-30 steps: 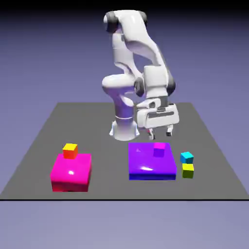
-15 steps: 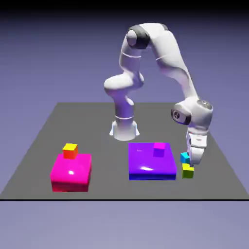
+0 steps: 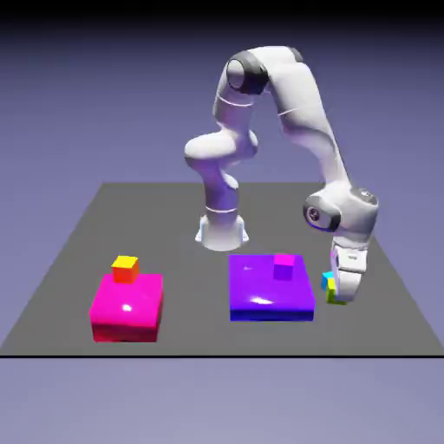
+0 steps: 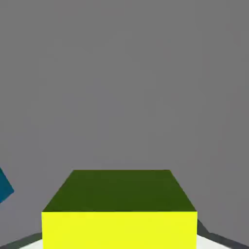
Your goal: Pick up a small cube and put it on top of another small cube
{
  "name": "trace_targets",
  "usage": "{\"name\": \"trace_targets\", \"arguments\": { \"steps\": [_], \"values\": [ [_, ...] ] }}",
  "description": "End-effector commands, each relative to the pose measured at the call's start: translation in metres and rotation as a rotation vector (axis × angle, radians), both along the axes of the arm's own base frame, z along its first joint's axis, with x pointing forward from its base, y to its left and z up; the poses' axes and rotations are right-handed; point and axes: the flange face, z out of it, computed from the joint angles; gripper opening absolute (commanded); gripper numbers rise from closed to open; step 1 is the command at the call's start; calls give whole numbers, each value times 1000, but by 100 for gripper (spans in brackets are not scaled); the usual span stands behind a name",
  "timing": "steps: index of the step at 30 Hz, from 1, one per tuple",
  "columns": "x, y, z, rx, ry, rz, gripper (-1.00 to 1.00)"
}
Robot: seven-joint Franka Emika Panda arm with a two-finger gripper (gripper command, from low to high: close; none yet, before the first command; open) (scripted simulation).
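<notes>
The small cube, lime yellow-green, fills the bottom middle of the hand view and hides most of the fingertips. In the exterior view only a sliver of it shows beside the lowered hand, at the exterior view's right of the purple block. My gripper is shut on it, down at table level. Whether the cube is off the table I cannot tell. A cyan cube sits just behind it, and its edge shows at the hand view's left.
A large purple block with a small magenta cube on top stands close to the gripper on the exterior view's left. Farther left, a magenta block carries an orange cube with a yellow top.
The arm swung from above the purple block to the exterior view's right and came down over the lime cube. The jaws, open before, have closed on it.
</notes>
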Motion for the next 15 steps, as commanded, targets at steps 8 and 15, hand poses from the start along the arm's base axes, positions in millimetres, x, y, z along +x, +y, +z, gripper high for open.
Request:
{"name": "trace_targets", "arguments": {
  "steps": [8,15],
  "values": [
    [-19,-50,62,-3,-4,53,-100],
    [-49,-101,106,-3,-3,106,-100]
  ]
}}
